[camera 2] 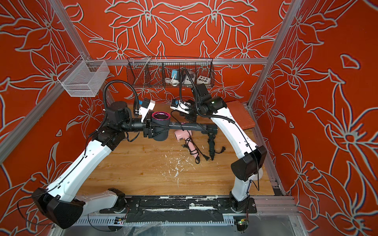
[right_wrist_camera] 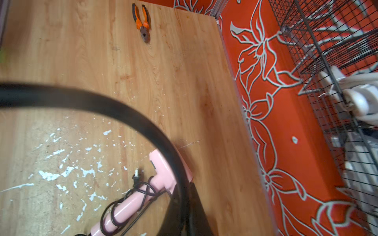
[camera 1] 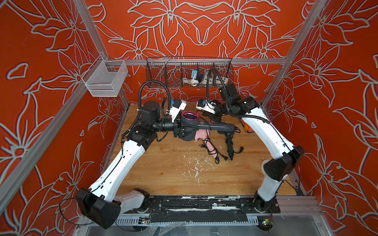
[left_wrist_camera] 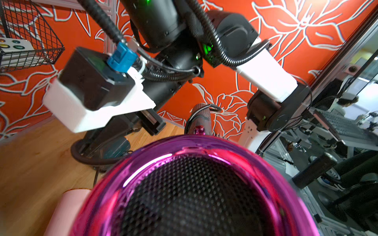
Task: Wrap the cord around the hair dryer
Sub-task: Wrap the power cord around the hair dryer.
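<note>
A black hair dryer (camera 1: 190, 122) (camera 2: 160, 124) with a magenta ring round its barrel mouth (left_wrist_camera: 184, 183) is held above the wooden table. My left gripper (camera 1: 181, 130) (camera 2: 152, 130) is shut on the barrel, which stands upright, with the handle (left_wrist_camera: 201, 120) pointing right. In the left wrist view the barrel hides the jaws. The thin black cord (camera 1: 205, 120) (camera 2: 176, 120) arcs up from the handle to my right gripper (camera 1: 214, 117) (camera 2: 189, 117). In the right wrist view the cord (right_wrist_camera: 102, 104) sweeps across close and blurred, and runs between the shut fingers of my right gripper (right_wrist_camera: 185, 190).
A pink hair dryer (camera 1: 201, 135) (right_wrist_camera: 126, 206) with its cord wound round the handle lies under the black one. A black styling tool (camera 1: 229, 145) with a plug lies to its right. Orange pliers (right_wrist_camera: 142, 22) lie at the table's left side. A black wire basket (camera 1: 189, 71) and a white mesh basket (camera 1: 104, 78) hang at the back.
</note>
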Robot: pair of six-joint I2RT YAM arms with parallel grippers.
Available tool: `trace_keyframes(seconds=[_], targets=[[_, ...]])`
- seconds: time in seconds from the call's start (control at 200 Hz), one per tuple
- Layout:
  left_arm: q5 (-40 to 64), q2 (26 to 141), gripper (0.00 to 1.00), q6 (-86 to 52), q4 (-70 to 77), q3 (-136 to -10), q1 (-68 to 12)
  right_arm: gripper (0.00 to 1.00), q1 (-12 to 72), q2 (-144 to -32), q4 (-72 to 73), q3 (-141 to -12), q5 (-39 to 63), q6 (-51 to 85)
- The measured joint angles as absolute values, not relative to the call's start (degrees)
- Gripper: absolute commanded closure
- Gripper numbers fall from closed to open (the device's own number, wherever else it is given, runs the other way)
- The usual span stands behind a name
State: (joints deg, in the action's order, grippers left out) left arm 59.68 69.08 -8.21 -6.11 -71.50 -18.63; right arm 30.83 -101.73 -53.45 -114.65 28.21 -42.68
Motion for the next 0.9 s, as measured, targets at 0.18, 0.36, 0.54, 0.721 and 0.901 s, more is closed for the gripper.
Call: trace_keyframes(seconds=[0.18, 0.36, 0.54, 0.721, 0.901], targets=[[61.7, 69.8, 1.0, -19.8, 6.8, -67.3, -14.5, 0.43, 26.8, -98.5, -49.2, -108.4, 36.6, -36.8], [63.1, 70.2, 1.0, -27.4, 15.4, -67.0, -13.3, 0.21, 19.8, -92.4, -39.0, -100.6, 46.6, -28.5], [63.8, 70.3, 1.0, -32.5, 20.8, -67.1, -12.7, 0.17, 14.5, -89.8, -25.8, -94.9, 54.9, -17.5], [63.9, 71.0, 1.0, -36.2, 23.8, -68.3, -12.4, 0.15, 13.4, -89.6, -15.6, -87.7, 58.2, -10.4], [63.8, 71.1, 1.0, -37.3, 24.0, -71.0, -12.4, 0.14, 13.4, -86.6, -5.8, -75.0, 57.9, -5.5]])
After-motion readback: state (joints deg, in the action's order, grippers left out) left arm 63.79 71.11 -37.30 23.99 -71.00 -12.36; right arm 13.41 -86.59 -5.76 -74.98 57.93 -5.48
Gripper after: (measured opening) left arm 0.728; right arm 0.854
